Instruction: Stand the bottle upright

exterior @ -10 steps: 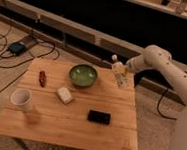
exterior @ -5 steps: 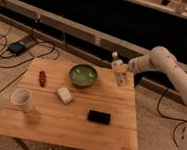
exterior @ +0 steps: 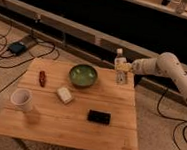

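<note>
At the far right corner of the light slatted wooden table (exterior: 71, 130), clamping the pale two-finger gripper (exterior: 122, 70) shut on the small clear plastic bottle (exterior: 119, 58) – white cap up, yellowish label band inside the grip. Holding it upright or very nearly so, base touching the boards or just above them – cannot tell which. Looking close to finished: judging from this, only 3 things left – seating the base flat, parting the jaws, backing off without tipping it. Leaving alone the round green bowl (exterior: 83, 75) just beside, the white paper cup (exterior: 22, 99) and the flat black rectangle (exterior: 98, 117) well apart.
</note>
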